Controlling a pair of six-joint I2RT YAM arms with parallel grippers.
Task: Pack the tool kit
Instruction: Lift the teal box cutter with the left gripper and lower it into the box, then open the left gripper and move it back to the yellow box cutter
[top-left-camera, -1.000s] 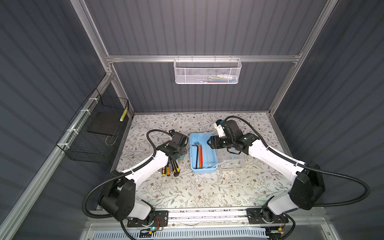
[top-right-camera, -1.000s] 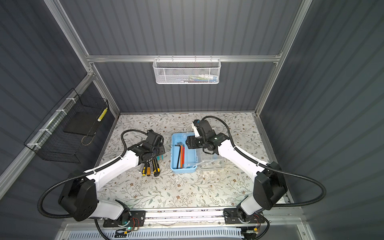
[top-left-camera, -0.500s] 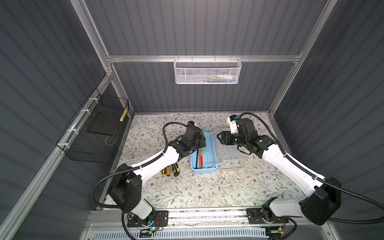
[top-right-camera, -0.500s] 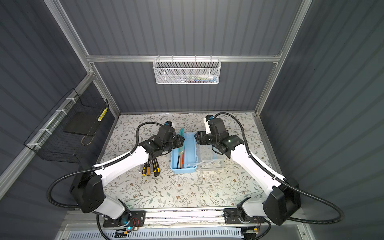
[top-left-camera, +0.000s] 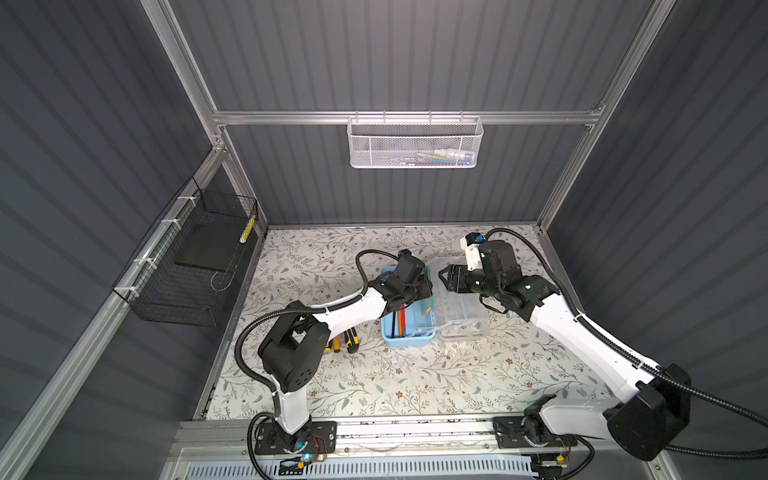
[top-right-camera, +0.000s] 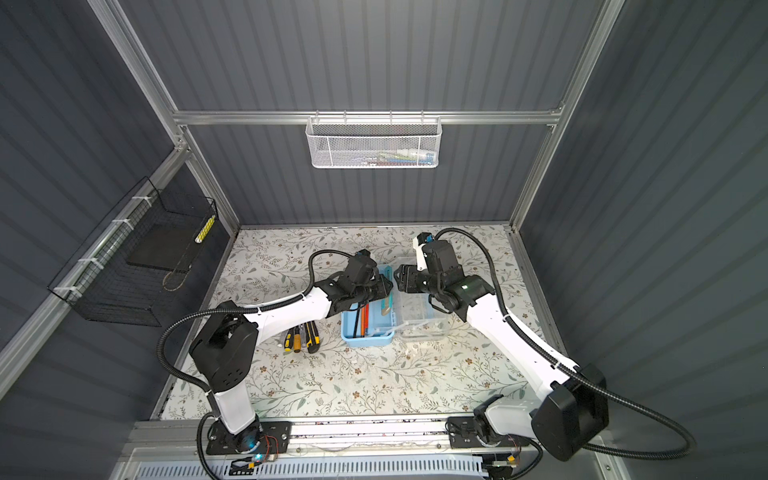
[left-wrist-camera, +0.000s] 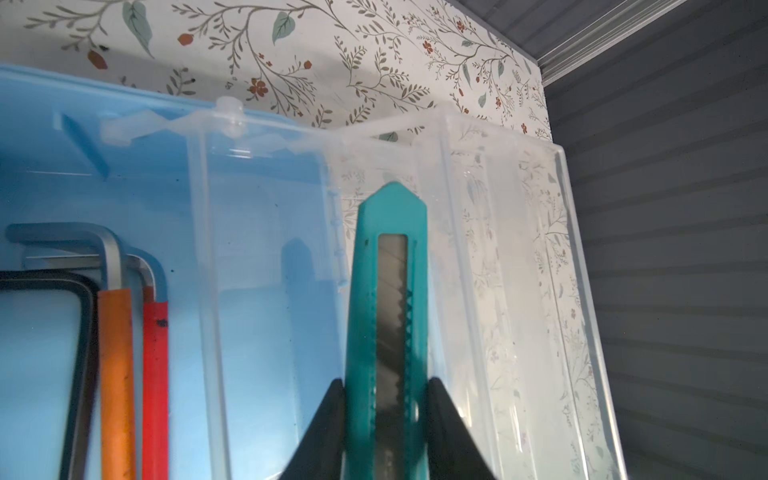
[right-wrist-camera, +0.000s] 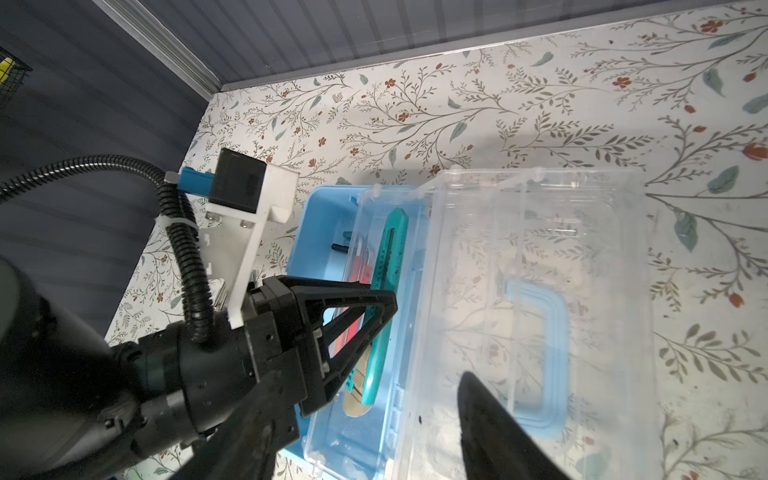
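The light-blue box (top-left-camera: 407, 341) (top-right-camera: 368, 341) lies open mid-table, its clear lid (top-left-camera: 461, 307) (right-wrist-camera: 582, 249) with the blue handle (right-wrist-camera: 540, 353) folded out to the right. Hex keys (left-wrist-camera: 112, 266) with orange and red sleeves lie inside. My left gripper (top-left-camera: 426, 286) (left-wrist-camera: 386, 384) is shut on a teal utility knife (left-wrist-camera: 392, 291) (right-wrist-camera: 390, 249) and holds it over the box's right side. The right gripper (top-left-camera: 442, 276) (right-wrist-camera: 370, 376) hovers open and empty above the lid's far end, facing the left one. Yellow-black tools (top-left-camera: 343, 343) (top-right-camera: 299, 336) lie left of the box.
A white mesh basket (top-left-camera: 415, 143) hangs on the back wall and a black wire basket (top-left-camera: 195, 266) on the left wall. A clear insert tray (left-wrist-camera: 249, 249) sits inside the box. The left arm stretches over the loose tools.
The left gripper has swung right from beside the box to over it, carrying the teal knife. The right gripper has drawn back to the right, off the box and over the lid.
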